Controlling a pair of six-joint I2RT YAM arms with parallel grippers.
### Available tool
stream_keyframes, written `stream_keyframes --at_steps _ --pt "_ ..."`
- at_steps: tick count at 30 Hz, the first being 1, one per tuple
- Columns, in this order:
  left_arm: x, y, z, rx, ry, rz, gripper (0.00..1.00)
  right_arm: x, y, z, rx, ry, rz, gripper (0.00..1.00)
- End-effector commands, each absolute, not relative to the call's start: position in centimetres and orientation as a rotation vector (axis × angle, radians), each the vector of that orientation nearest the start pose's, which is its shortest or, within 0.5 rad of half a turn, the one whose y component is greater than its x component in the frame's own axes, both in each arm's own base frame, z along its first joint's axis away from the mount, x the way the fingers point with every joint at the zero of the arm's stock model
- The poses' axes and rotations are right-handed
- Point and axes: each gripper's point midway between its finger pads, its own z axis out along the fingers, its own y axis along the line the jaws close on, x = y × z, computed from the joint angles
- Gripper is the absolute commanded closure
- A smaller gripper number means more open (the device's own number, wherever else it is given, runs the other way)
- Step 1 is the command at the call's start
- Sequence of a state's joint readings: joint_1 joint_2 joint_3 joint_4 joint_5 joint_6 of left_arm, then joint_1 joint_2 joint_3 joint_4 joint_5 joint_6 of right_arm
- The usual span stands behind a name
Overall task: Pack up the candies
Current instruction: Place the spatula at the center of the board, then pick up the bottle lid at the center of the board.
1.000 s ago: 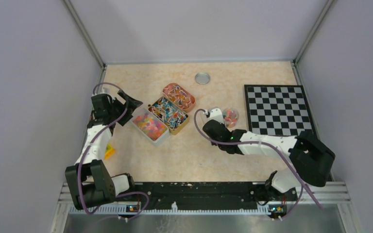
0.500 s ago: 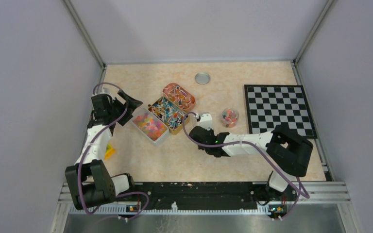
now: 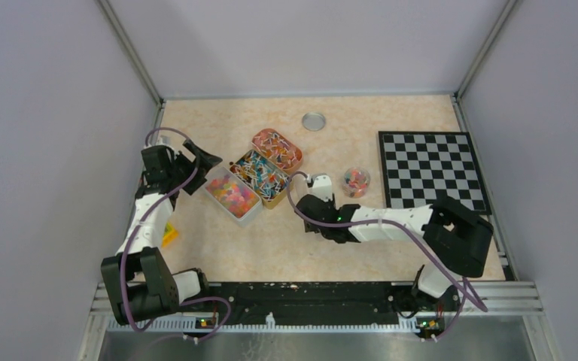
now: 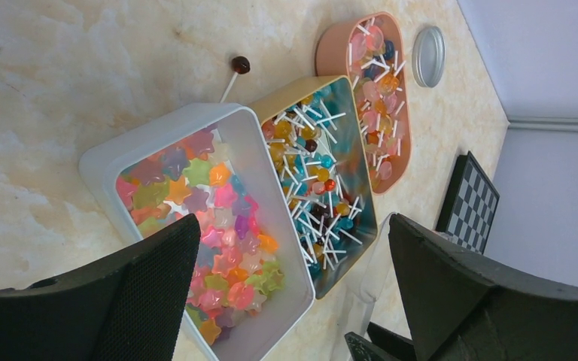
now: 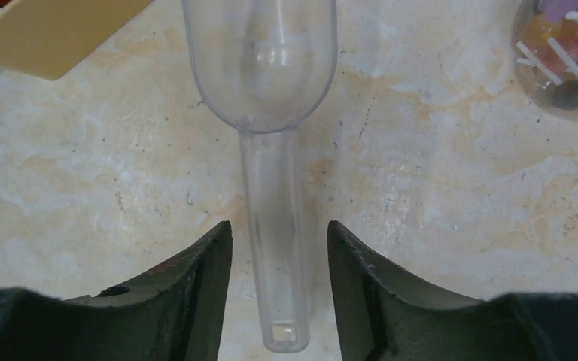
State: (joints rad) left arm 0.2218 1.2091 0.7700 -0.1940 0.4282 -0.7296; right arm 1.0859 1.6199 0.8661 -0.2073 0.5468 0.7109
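Note:
The candies (image 4: 218,226) are small star-shaped sweets in pink, orange, yellow and green, and they fill a white box (image 4: 150,135), which also shows in the top view (image 3: 232,196). My left gripper (image 4: 293,222) is open and empty, just left of that box (image 3: 198,170). A clear plastic scoop (image 5: 263,60) lies empty on the table between the gold tin and a small candy jar (image 3: 356,181). My right gripper (image 5: 280,226) is open, with one finger on each side of the scoop's handle and a gap on both sides. From above, the right gripper (image 3: 317,195) sits over the scoop's handle.
A gold tin (image 3: 260,177) and a pink tin (image 3: 277,148) hold lollipops. One loose lollipop (image 4: 237,68) lies beside them. A round metal lid (image 3: 314,121) lies at the back. A chessboard (image 3: 430,169) is on the right. A yellow item (image 3: 169,235) lies near the left arm.
My right gripper and the scoop have moved left, from beside the jar to beside the gold tin. The left arm has not moved.

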Motion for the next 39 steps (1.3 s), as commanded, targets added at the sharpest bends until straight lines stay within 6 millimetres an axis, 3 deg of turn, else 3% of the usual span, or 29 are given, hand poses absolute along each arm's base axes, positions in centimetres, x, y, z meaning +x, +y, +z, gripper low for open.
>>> stream_keyframes --at_steps 1,6,13,18,22,24,31,32,39 --pt "35.4 -3.4 17.0 -0.637 2.092 -0.814 0.01 23.5 30.7 10.3 -0.215 2.244 0.308 0.46" --pt "36.3 -6.5 18.1 -0.393 2.157 -0.825 0.01 23.7 30.1 15.1 -0.257 2.140 0.364 0.20" --pt "38.7 -12.9 21.0 -0.138 2.187 -0.819 0.04 24.3 27.1 19.1 -0.223 2.042 0.373 0.17" --pt "42.7 -17.4 24.3 -0.082 2.113 -0.774 0.16 23.7 24.5 21.7 -0.207 1.964 0.402 0.16" --pt "47.6 -20.7 25.0 -0.063 2.069 -0.685 0.35 22.4 23.3 23.4 -0.208 1.891 0.489 0.16" --pt "50.5 -22.1 25.5 -0.053 2.038 -0.647 0.40 21.9 22.6 24.0 -0.224 1.870 0.506 0.16" --pt "58.6 -26.5 18.9 -0.106 2.083 -0.621 0.58 20.4 21.1 26.1 -0.244 1.815 0.565 0.16" --pt "59.5 -26.9 16.8 -0.116 2.101 -0.606 0.59 20.3 20.9 26.3 -0.243 1.814 0.566 0.16" --pt "62.8 -27.9 12.8 -0.129 2.038 -0.524 0.67 19.5 18.8 26.9 -0.232 1.806 0.545 0.16"
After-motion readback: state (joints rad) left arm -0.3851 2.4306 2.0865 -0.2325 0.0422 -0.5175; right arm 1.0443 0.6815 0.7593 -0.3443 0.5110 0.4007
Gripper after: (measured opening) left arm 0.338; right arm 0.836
